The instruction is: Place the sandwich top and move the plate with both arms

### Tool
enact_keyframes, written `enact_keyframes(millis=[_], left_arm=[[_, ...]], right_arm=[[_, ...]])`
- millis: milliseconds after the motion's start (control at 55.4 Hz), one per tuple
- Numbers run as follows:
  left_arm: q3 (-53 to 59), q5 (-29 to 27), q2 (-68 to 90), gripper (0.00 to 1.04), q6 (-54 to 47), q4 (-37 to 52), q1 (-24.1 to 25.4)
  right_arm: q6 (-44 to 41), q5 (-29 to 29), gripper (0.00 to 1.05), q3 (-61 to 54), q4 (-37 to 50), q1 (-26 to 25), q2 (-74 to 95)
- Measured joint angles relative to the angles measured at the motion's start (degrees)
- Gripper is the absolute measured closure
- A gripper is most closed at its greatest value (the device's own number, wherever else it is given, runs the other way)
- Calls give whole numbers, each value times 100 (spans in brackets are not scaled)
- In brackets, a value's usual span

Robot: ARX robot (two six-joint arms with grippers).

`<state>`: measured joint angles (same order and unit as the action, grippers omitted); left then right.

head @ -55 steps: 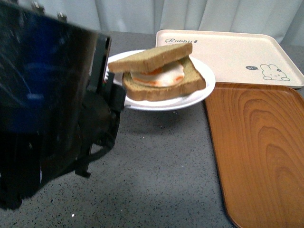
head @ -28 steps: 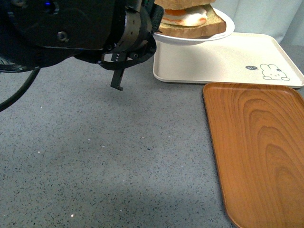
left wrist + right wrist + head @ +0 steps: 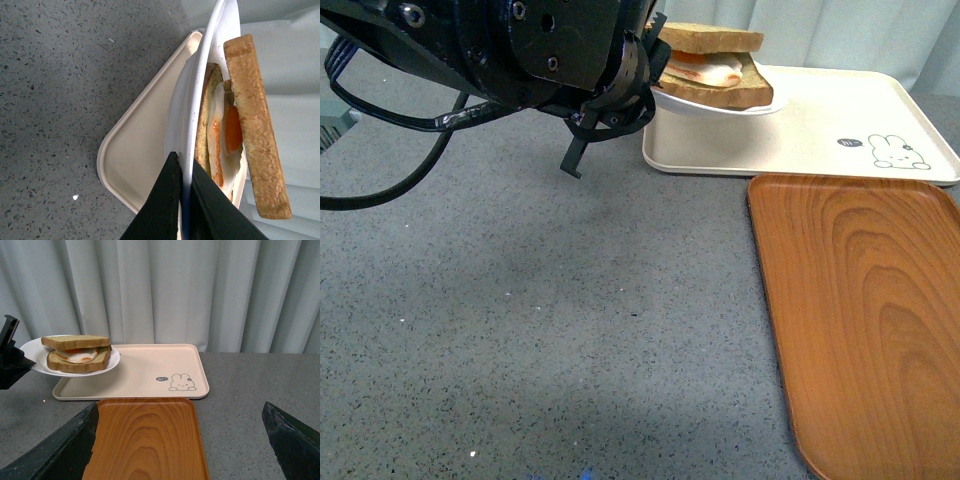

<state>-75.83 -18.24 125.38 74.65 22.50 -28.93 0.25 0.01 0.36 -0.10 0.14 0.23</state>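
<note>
The white plate hangs in the air over the left end of the cream rabbit tray. My left gripper is shut on its left rim. The sandwich top lies on the egg slice on the plate, shifted slightly off square. The left wrist view shows the two black fingers pinching the plate rim at the left gripper, with the sandwich top beyond. My right gripper is open over the wood tray, far from the plate.
The brown wood-grain tray lies on the right, just in front of the cream tray. Grey speckled tabletop spreads across the left and front. A pale curtain hangs behind the table.
The left arm lifted the plate with the sandwich off the table and carried it back over the cream tray. It is now a little lower than half a second ago.
</note>
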Motion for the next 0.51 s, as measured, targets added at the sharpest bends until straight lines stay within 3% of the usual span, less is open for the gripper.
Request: enact_keyframes(millis=[289,505], left_arm=[[-577,92,511,101,-232,-564,-13],[-317,-111,374,52,-562,-1038,74]], right_arm=[[0,0,9,0,0,0,0],[0,0,9,0,0,0,0]])
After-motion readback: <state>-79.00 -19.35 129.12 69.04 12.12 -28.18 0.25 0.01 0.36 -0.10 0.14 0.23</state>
